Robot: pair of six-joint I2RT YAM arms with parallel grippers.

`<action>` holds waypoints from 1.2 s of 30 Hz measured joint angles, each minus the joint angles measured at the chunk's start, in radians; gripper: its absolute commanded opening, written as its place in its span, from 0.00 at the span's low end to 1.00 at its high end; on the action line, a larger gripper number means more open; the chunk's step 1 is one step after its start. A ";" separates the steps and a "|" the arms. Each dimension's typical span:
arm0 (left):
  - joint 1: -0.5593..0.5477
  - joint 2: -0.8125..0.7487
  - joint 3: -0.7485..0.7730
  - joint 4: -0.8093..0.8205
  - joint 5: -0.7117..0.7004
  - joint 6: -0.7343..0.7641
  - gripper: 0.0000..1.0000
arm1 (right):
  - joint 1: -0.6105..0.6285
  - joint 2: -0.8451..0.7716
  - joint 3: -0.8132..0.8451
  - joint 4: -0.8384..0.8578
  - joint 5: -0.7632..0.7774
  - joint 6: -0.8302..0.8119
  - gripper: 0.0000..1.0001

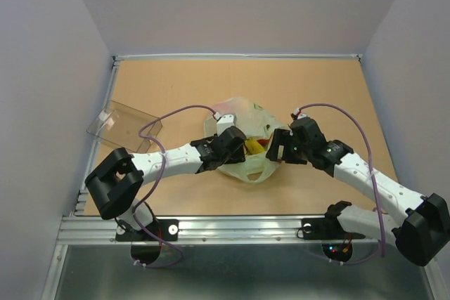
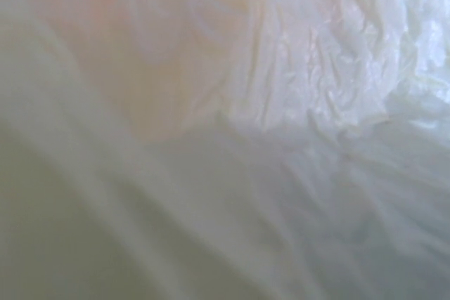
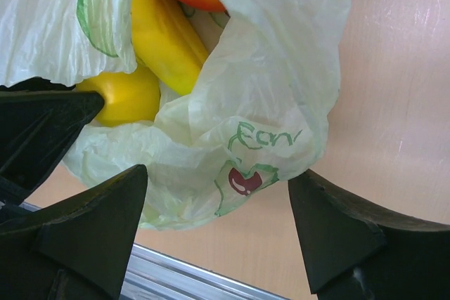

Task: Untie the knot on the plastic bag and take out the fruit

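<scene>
Robot lab test cell: two white-and-black arms, left arm (image 1: 169, 159) and right arm (image 1: 365, 177), bolted to an aluminium rail (image 1: 232, 226) at the near edge of a bare tan table (image 1: 176, 82); plain pale walls (image 1: 239, 5) box the table in on three sides; purple cables (image 1: 163, 121) loop along the arms; clear plastic box (image 1: 123, 126) at the table's left edge

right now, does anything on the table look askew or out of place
The clear box sits crooked at the table's left edge, a corner seemingly over the rim. The left wrist view shows only plastic bag film, so that lens looks smothered.
</scene>
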 measured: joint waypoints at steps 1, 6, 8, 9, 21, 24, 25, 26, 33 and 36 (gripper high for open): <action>0.000 -0.006 -0.005 0.003 0.007 -0.001 0.58 | 0.000 0.000 0.000 0.000 -0.001 0.000 0.86; 0.000 -0.015 -0.010 -0.021 0.050 0.008 0.73 | 0.000 0.013 0.000 0.005 -0.005 -0.011 0.88; 0.000 -0.015 -0.011 -0.048 0.072 0.023 0.89 | 0.001 0.028 0.000 0.007 -0.010 -0.017 0.88; -0.001 -0.015 -0.011 -0.055 0.078 0.018 0.90 | 0.002 0.033 0.000 0.008 -0.012 -0.019 0.88; 0.000 0.071 -0.011 -0.031 0.102 0.027 0.94 | 0.005 0.054 -0.006 0.032 -0.027 -0.025 0.89; -0.001 0.101 -0.002 -0.010 0.123 0.034 0.94 | 0.005 0.054 -0.010 0.040 -0.027 -0.024 0.89; -0.001 0.101 -0.002 -0.005 0.128 0.034 0.94 | 0.005 0.054 -0.013 0.045 -0.027 -0.023 0.89; -0.001 0.101 -0.002 -0.006 0.134 0.034 0.94 | 0.005 0.054 -0.016 0.051 -0.027 -0.022 0.89; -0.001 0.057 -0.002 -0.031 0.122 0.024 0.95 | 0.005 0.074 -0.030 0.077 -0.031 -0.018 0.89; 0.000 -0.010 -0.002 -0.041 0.080 -0.003 0.95 | 0.005 0.083 -0.051 0.098 -0.031 -0.016 0.89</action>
